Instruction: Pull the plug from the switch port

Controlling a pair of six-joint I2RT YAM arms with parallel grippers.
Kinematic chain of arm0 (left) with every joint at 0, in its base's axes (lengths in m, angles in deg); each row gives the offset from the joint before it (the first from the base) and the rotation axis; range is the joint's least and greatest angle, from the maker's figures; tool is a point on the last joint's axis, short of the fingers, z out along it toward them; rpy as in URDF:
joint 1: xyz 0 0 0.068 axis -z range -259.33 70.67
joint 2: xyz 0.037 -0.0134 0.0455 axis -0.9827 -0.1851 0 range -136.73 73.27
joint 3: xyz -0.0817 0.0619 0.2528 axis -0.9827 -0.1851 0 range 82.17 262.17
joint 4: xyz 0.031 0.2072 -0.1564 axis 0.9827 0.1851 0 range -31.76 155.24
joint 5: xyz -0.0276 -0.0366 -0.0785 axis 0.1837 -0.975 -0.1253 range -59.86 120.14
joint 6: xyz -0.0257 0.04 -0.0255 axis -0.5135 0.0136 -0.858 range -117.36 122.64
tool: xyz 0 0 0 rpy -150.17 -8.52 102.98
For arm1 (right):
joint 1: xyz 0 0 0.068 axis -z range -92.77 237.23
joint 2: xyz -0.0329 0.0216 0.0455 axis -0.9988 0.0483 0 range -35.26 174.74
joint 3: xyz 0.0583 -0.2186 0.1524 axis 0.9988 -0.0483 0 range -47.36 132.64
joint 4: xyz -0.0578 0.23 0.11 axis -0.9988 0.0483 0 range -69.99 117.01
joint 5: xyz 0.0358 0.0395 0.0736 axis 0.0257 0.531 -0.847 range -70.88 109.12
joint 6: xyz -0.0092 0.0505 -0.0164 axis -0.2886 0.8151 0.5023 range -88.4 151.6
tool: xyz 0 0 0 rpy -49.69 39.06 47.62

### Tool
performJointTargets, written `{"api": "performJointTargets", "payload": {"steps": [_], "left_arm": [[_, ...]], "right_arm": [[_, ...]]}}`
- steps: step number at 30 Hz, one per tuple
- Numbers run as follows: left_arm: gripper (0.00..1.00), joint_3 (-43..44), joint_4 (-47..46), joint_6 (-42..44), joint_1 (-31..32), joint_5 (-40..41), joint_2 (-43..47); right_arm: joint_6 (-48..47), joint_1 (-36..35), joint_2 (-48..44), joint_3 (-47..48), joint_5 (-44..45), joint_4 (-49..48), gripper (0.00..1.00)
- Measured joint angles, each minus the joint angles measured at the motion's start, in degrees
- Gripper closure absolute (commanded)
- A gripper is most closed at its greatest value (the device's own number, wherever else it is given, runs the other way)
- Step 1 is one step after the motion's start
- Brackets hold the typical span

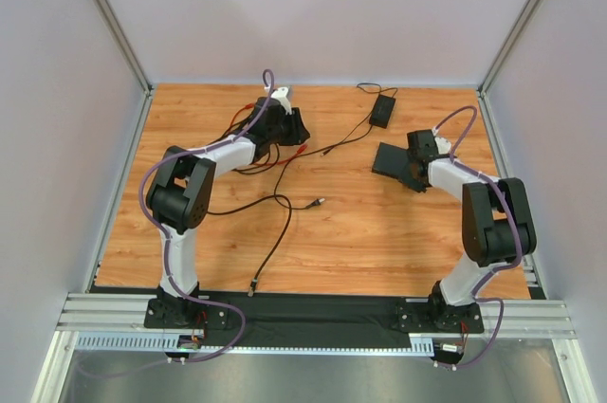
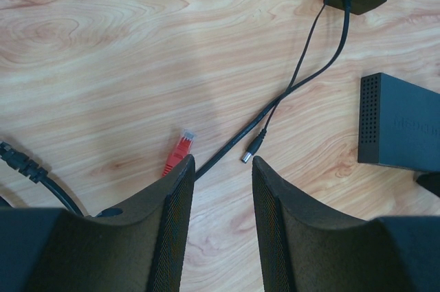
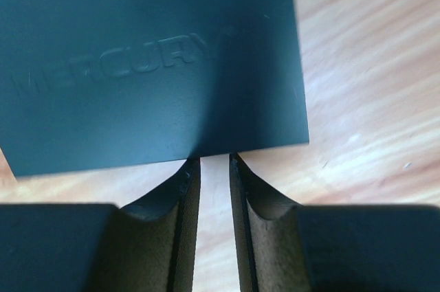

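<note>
Right end effector (image 3: pixel 214 161) narrowly parted at the switch (image 3: pixel 151 65) edge, grip unclear; left end effector (image 2: pixel 222 165) open.

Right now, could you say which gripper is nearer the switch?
Right: the right gripper is at the switch; the left gripper is farther off, over loose cables.

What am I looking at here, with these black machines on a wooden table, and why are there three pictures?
Two robot arms are bolted to a wooden table. One picture looks down from above; the other two come from cameras on each wrist. On the table lie a flat black switch, a small adapter brick and loose cables, one with a red plug. The left gripper hangs open, holding nothing. The right gripper sits nearly closed at the switch's edge; whether it pinches it is unclear.
</note>
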Motion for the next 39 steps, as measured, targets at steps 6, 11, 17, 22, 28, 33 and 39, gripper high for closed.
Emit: {"api": "performJointTargets", "payload": {"steps": [6, 11, 17, 22, 28, 33, 39], "left_arm": [[0.53, 0.00, -0.22, -0.57, -0.46, -0.96, 0.00], [0.53, -0.02, -0.37, -0.70, -0.50, -1.40, 0.00], [0.52, -0.63, -1.14, -1.09, -0.55, -1.99, 0.00], [0.50, -4.35, -2.14, -1.46, -0.52, -3.28, 1.81], [0.49, -16.83, -3.02, -2.58, -0.17, -3.21, 14.82], [0.46, -30.67, -5.40, -5.25, 2.99, -0.52, 33.92], [0.40, -47.89, -6.45, -11.50, 6.69, 1.53, 52.70]], "right_arm": [[-0.57, 2.23, 5.95, 8.50, 2.82, 0.61, 0.75], [-0.59, 2.08, 7.98, 12.92, 2.91, 0.11, 0.75], [-1.16, 1.07, 3.19, 6.73, 2.27, 0.04, 0.73], [-2.56, -2.62, -3.43, 0.63, 0.72, 0.76, 0.70], [-4.79, -11.72, -6.38, -1.46, 0.48, 1.40, 0.65], [-5.95, -14.95, -11.63, -6.14, -1.29, 1.73, 0.58], [-6.25, -14.88, -21.86, -13.11, -1.92, 2.08, 0.17]]}}
